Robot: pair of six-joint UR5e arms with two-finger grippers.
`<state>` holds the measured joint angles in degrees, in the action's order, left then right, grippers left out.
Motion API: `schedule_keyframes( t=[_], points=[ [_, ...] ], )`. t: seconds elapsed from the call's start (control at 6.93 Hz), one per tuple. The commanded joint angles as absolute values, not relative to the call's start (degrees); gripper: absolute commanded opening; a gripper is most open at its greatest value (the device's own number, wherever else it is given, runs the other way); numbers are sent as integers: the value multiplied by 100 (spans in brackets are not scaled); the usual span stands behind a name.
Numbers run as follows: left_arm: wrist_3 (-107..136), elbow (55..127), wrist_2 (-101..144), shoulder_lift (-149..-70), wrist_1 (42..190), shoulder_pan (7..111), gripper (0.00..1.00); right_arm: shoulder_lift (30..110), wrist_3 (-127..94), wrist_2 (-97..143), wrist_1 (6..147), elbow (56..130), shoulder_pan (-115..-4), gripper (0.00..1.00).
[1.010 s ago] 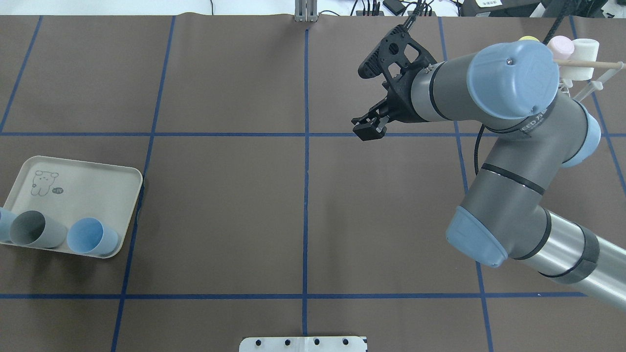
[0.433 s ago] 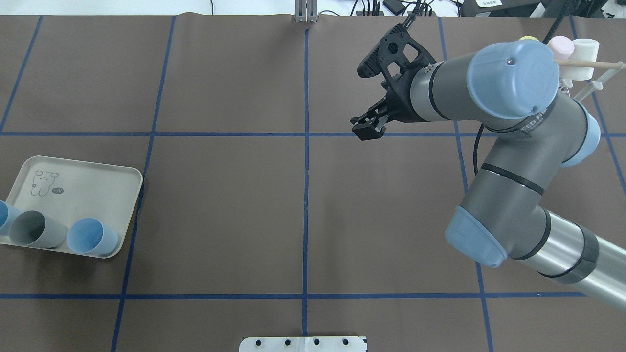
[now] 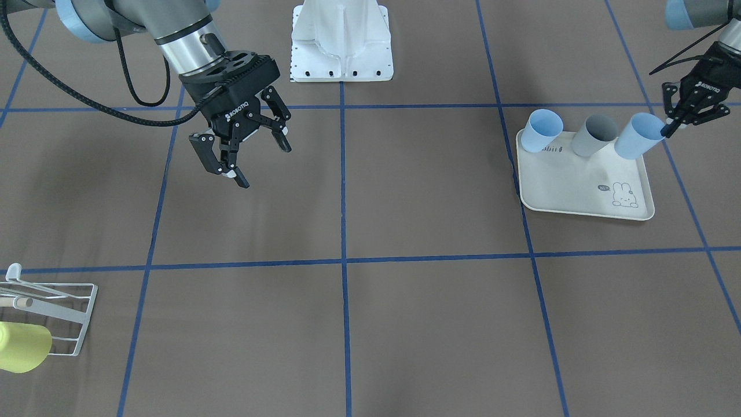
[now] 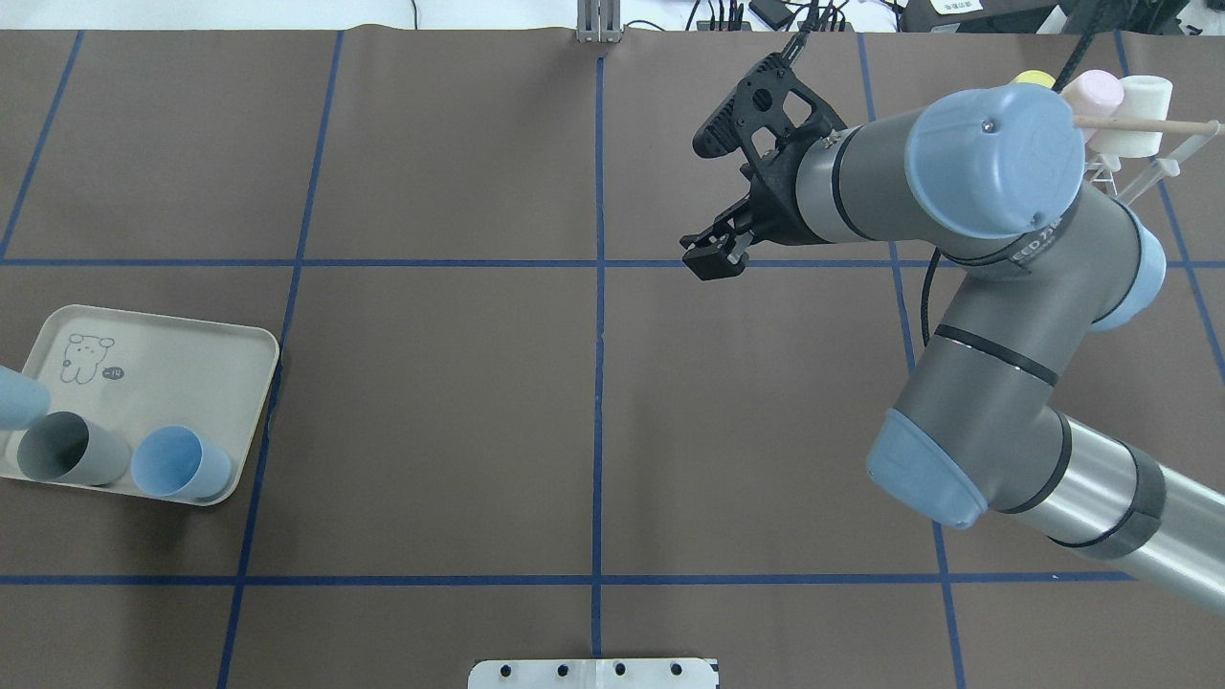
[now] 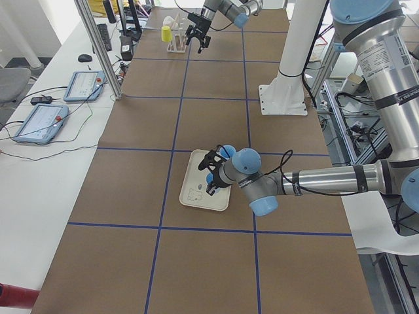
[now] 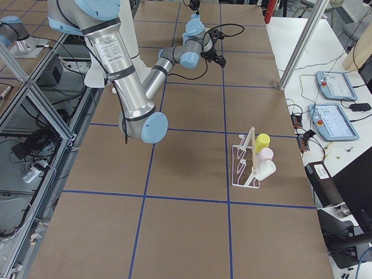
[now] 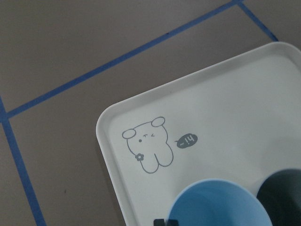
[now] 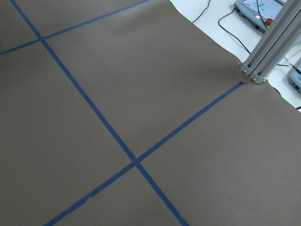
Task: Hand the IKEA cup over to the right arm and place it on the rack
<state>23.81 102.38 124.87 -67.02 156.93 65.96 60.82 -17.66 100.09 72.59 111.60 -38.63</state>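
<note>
- IKEA cup (image 3: 637, 138): the light blue one is tilted at the left end of the cream tray (image 3: 579, 185), on the side close to my base. My left gripper (image 3: 671, 124) pinches it at the rim. I cannot tell whether its base is clear of the tray.
- A grey cup (image 3: 596, 134) stands on the tray just beside it, and a second blue cup (image 3: 541, 130) stands past that one.
- Further out, my right gripper (image 3: 263, 163) hangs over the brown table (image 3: 405, 202) with its fingers spread and nothing between them, well apart from the tray.
- Farthest, at my right, the white wire rack (image 3: 55, 311) carries a yellow cup (image 3: 20, 347), a pink cup (image 6: 265, 154) and a white cup (image 6: 267, 170).
</note>
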Motion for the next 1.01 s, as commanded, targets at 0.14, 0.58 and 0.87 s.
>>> schedule_keyframes(
  t=[0.14,0.58,0.87],
  points=[
    [3393,11763,13438,-7625,13674,7462,0,6170,-1863,9993,5659,10787,-3429,99],
    [5488,11900,14246,-8970,13771,7288,0,6144,-1898,9967,3295,9952,-2780,99],
    [6647,11979,14107,-9647,13851,6420,0,6144,-1872,9303,2184,9660,-2244,99]
  ],
)
